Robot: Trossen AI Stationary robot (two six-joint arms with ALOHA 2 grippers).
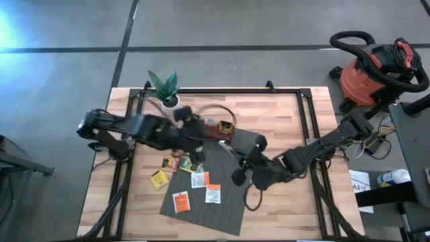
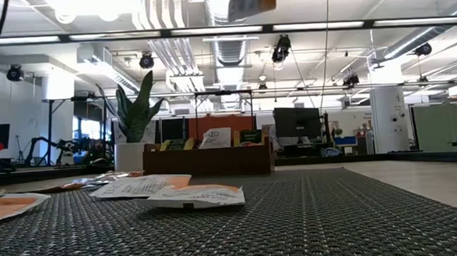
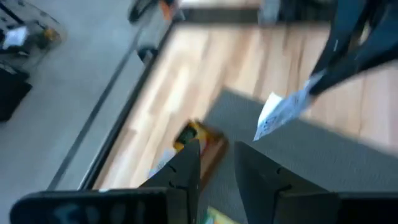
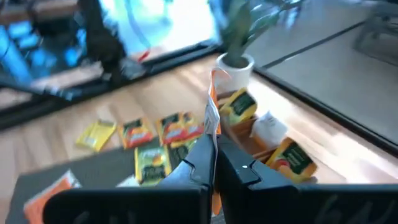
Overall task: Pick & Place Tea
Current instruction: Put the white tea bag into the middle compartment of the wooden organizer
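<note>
On the butcher-block table (image 1: 282, 114) lies a grey mat (image 1: 225, 195) strewn with tea sachets (image 1: 197, 179), a red shop vacuum (image 1: 373, 74) standing on the floor beyond. Above the mat, the right gripper (image 4: 214, 146) is pressed together on a white-and-orange sachet (image 4: 213, 112), held upright between its fingers. Just across from it, the left gripper (image 3: 214, 165) hangs spread and empty over more sachets, near the wooden tray (image 1: 218, 126)

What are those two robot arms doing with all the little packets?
They are sorting tea packets. The right end effector is shut on a white and orange tea packet, holding it up above the grey mat. The left end effector is open over the mat's far edge, holding nothing. More tea packets lie on the mat and table, with a wooden tray of packets near the potted plant.
</note>
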